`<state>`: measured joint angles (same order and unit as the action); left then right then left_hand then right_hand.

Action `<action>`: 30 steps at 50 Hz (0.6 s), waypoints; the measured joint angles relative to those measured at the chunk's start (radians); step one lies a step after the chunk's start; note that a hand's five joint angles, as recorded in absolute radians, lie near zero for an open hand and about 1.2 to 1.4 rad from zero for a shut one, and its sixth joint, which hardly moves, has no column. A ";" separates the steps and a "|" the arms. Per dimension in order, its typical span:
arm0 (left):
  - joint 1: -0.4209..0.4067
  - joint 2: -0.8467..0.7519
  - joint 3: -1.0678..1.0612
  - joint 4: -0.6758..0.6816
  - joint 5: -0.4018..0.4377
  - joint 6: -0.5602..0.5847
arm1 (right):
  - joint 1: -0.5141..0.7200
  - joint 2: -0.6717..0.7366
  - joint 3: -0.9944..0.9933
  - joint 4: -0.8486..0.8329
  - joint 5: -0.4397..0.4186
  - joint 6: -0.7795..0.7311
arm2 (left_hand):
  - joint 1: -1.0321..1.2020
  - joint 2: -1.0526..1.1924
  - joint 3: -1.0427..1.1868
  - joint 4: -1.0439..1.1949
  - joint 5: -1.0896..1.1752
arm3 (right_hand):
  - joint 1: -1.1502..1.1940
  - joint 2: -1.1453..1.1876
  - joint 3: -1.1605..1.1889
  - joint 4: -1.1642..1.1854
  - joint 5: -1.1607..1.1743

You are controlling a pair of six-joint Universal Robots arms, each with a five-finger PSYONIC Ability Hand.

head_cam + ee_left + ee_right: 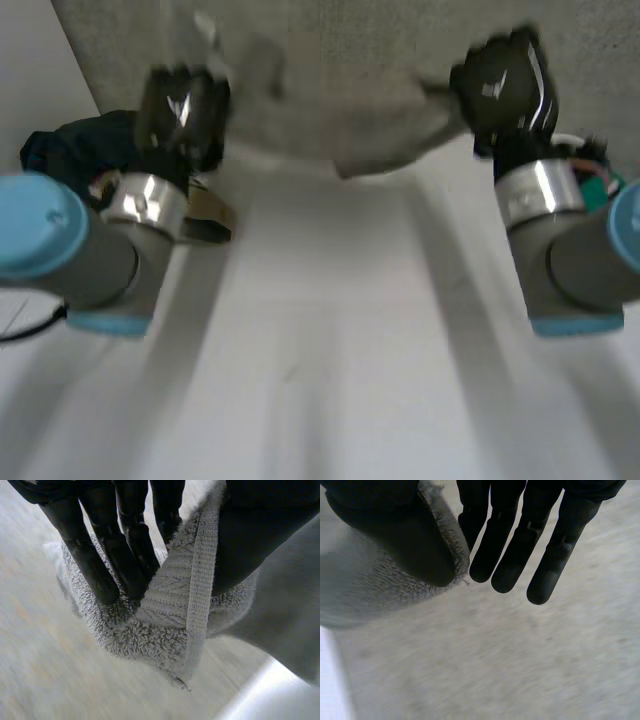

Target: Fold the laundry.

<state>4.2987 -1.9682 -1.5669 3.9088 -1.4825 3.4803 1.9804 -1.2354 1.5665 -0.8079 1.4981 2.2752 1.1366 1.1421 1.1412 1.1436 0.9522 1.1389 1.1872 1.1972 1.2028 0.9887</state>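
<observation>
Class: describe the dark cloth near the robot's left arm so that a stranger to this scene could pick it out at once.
Above the white table, a pale grey towel hangs in the air, pinched by the left hand and right hand. Just outside the left hand sits the dark blue cloth, crumpled in a heap. It alone is dark and bunched.

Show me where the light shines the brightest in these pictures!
Head view: glints on the left hand, the right hand and the metal wrist rings. Left wrist view: the white table glows brightest, beside the grey towel pinched by the left hand. Right wrist view: no glare, the right hand's thumb looks dark against the towel.
</observation>
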 measured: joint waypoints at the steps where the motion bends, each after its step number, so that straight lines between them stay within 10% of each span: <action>1: 0.000 -0.009 -0.045 -0.004 0.000 0.006 | -0.002 -0.007 0.063 0.020 -0.002 -0.002 | -0.052 -0.070 -0.069 -0.071 -0.026 | 0.000 0.000 0.000 0.000 0.000; 16: 0.007 -0.151 -0.191 -0.218 -0.005 0.168 | -0.049 0.067 0.195 0.321 0.006 0.003 | -0.572 -0.569 -0.567 -0.576 -0.564 | 0.000 0.000 0.000 0.000 0.000; 30: 0.053 -0.102 -0.165 -0.297 0.001 0.170 | -0.061 0.068 0.204 0.331 0.011 0.008 | -0.597 -0.602 -0.595 -0.609 -0.595 | 0.000 0.000 0.000 0.000 0.000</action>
<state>4.3512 -2.0704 -1.7319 3.6123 -1.4813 3.6505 1.9195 -1.1672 1.7707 -0.4766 1.5087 2.2834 0.5392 0.5405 0.5459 0.5347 0.3576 1.1389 1.1872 1.1973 1.2029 0.9887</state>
